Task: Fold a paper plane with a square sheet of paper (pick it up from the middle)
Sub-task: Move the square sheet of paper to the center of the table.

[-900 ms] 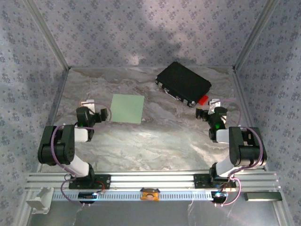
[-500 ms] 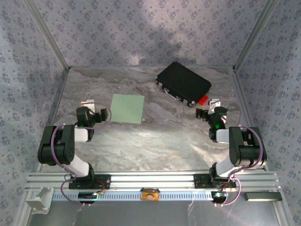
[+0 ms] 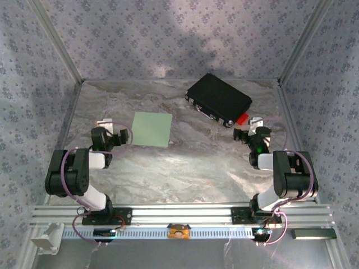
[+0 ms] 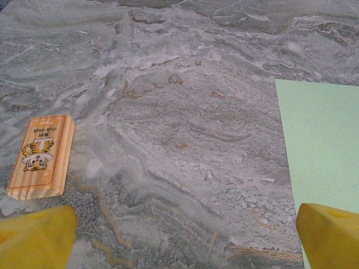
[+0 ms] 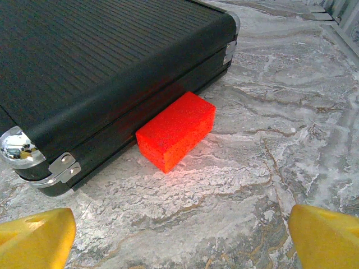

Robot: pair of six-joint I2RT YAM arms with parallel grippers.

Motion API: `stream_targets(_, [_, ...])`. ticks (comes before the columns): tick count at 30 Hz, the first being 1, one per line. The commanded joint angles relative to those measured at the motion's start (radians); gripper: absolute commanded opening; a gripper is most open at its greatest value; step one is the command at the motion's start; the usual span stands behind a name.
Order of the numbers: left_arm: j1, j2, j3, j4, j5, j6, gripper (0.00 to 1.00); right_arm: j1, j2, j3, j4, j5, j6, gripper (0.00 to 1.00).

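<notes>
Square sheet of paper is lying flat on the surface, just right of my left claw, which is hanging released. My right claw, also released, is facing the black case, well apart. I'm judging the left arm nearer.

Lighting's soft and even from overhead, with a brighter patch on the back wall. Top view's a bit grainy. Wrist shots are crisp, but the red block blows out, tinting the worktop, and the yellow fingertips blur.
</notes>
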Motion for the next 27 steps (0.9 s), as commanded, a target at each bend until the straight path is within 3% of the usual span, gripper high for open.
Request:
stream_targets(1, [-0.001, -0.017, 0.012, 0.047, 0.008, 0.009, 1.0, -0.004, 0.005, 0.015, 0.002, -0.003, 0.004, 0.99])
stream_targets(10, [-0.031, -0.088, 0.0, 0.008, -0.043, 0.025, 1.0, 0.037, -0.064, -0.008, -0.01, 0.054, -0.025, 0.99])
stream_targets(14, [-0.03, -0.164, 0.067, -0.189, -0.114, -0.022, 1.0, 0.026, -0.191, 0.093, -0.317, 0.058, 0.04, 0.99])
stream_targets(17, [-0.03, -0.223, 0.07, -0.243, -0.161, -0.053, 1.0, 0.033, -0.303, 0.09, -0.393, 0.08, 0.105, 0.99])
stream_targets(19, [-0.03, -0.274, 0.074, -0.285, -0.205, -0.088, 1.0, 0.035, -0.374, 0.133, -0.541, 0.093, 0.197, 0.99])
stream_targets(24, [-0.03, -0.369, 0.104, -0.366, -0.261, -0.203, 1.0, 0.026, -0.4, 0.258, -0.837, 0.041, 0.51, 0.99])
stream_targets(27, [-0.027, -0.38, 0.201, -0.585, -0.314, -0.42, 1.0, -0.008, -0.382, 0.282, -0.855, -0.173, 0.54, 0.99])
